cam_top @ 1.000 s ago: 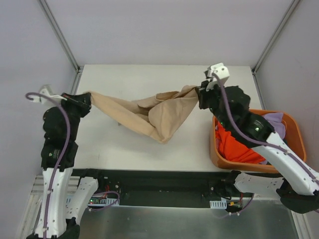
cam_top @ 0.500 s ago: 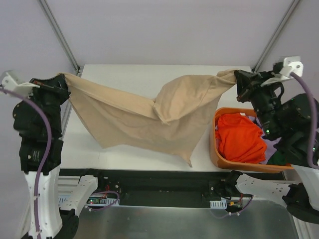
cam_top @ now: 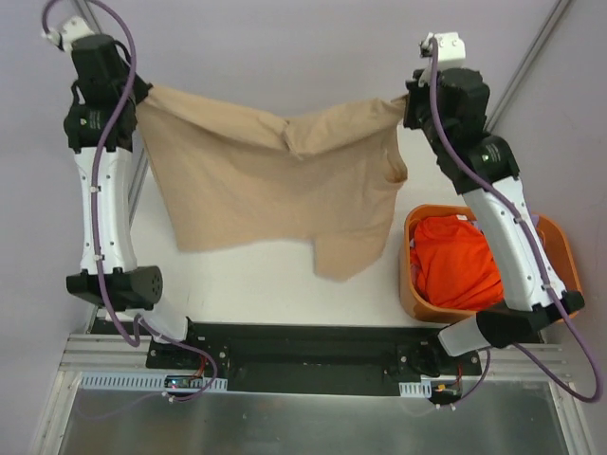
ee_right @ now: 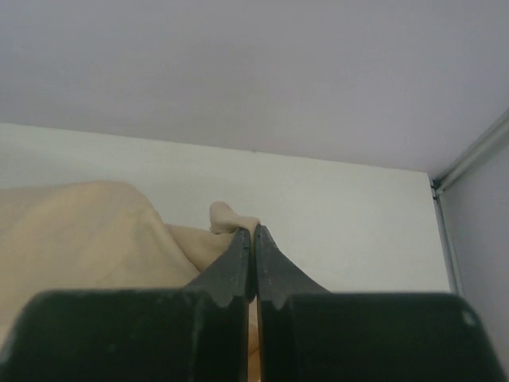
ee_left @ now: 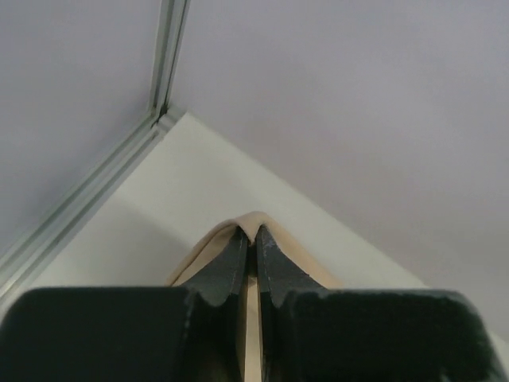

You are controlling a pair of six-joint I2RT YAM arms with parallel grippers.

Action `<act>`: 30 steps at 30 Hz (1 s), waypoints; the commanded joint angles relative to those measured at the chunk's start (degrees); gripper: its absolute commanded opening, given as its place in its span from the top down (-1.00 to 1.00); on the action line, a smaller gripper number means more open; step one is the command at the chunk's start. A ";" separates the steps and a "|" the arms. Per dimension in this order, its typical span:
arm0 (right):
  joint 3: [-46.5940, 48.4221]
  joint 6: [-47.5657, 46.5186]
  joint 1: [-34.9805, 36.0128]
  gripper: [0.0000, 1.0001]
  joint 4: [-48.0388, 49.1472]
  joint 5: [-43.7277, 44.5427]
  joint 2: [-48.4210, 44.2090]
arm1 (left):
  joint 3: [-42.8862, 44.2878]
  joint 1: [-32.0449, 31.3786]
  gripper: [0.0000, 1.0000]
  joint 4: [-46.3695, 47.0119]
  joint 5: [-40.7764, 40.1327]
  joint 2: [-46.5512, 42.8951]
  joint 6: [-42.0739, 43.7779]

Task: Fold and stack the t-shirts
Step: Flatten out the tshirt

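The tan t-shirt (cam_top: 266,180) hangs spread in the air between both raised arms, its lower edge drooping above the white table (cam_top: 275,284). My left gripper (cam_top: 142,92) is shut on its left upper corner; in the left wrist view (ee_left: 253,235) tan cloth (ee_left: 248,318) is pinched between the jaws. My right gripper (cam_top: 408,102) is shut on the right upper corner; in the right wrist view (ee_right: 253,231) tan cloth (ee_right: 79,231) bunches at the tips. An orange t-shirt (cam_top: 460,265) lies in the orange basket (cam_top: 411,294). Lavender cloth (cam_top: 541,220) peeks behind the right arm.
The basket stands at the table's right front. Grey walls with metal frame posts (cam_top: 531,57) rise behind and beside the table. A black rail (cam_top: 303,346) runs along the near edge.
Both arms have lifted high and toward the back, raising the tan t-shirt off the table. It has opened from a bunched strip into a hanging sheet.
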 commanded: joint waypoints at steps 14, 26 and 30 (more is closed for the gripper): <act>-33.55 15.63 -2.24 0.95 9.61 -8.42 -20.94 | -34.31 5.04 1.00 1.15 -10.25 -22.00 -9.65; -42.95 12.59 0.75 -0.95 -2.41 -12.10 -29.24 | -60.06 5.12 -0.98 -0.69 -9.48 -30.29 -16.99; -41.36 12.23 5.57 -0.92 -2.35 -13.61 -23.80 | -58.65 5.12 -0.98 -0.52 -2.53 -29.68 -16.46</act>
